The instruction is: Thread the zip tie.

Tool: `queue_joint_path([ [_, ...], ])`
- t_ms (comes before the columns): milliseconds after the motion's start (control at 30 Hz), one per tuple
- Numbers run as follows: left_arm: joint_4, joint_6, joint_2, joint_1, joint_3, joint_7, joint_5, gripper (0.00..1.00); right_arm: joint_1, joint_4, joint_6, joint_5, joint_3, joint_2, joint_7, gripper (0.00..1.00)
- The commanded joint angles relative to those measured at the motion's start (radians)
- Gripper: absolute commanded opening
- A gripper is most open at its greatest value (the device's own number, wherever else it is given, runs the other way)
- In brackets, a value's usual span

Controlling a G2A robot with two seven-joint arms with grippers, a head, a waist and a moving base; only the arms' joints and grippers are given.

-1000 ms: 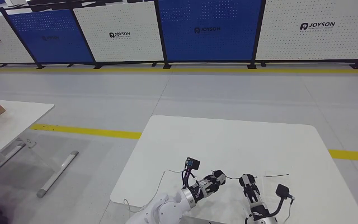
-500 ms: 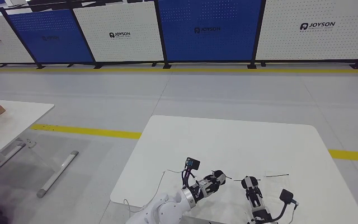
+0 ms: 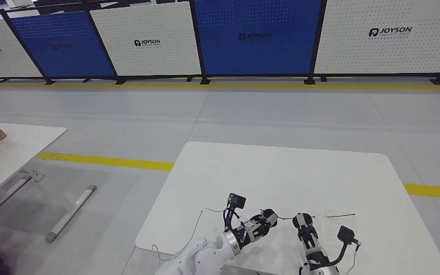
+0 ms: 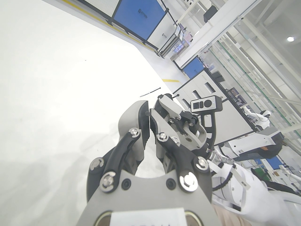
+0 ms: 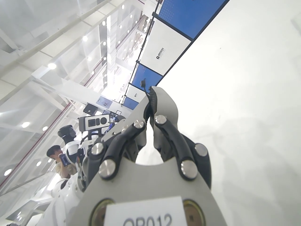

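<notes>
Both jaws clenched: right gripper (image 5: 150,95) pinches the zip tie (image 5: 142,82) near its head, just beside left gripper (image 4: 148,112), which nips what looks like the tail tip, well above the table (image 3: 275,172). Keep the tail square to the head slot, feed slowly, avoid buckling the strap. Versus 0.5 s ago, right gripper has edged back toward left gripper

Three zip ties (image 3: 340,216) (image 5: 143,82), two claws (image 4: 148,110) (image 5: 151,94), and two tables (image 3: 289,172) (image 3: 27,141).
</notes>
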Motion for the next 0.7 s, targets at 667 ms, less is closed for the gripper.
queue_joint_path([
  [667, 0.0, 0.0, 0.0, 0.0, 0.0, 0.0, 0.0, 0.0, -0.032, -0.005, -0.037, 0.008, 0.037, -0.01, 0.022, 0.0],
])
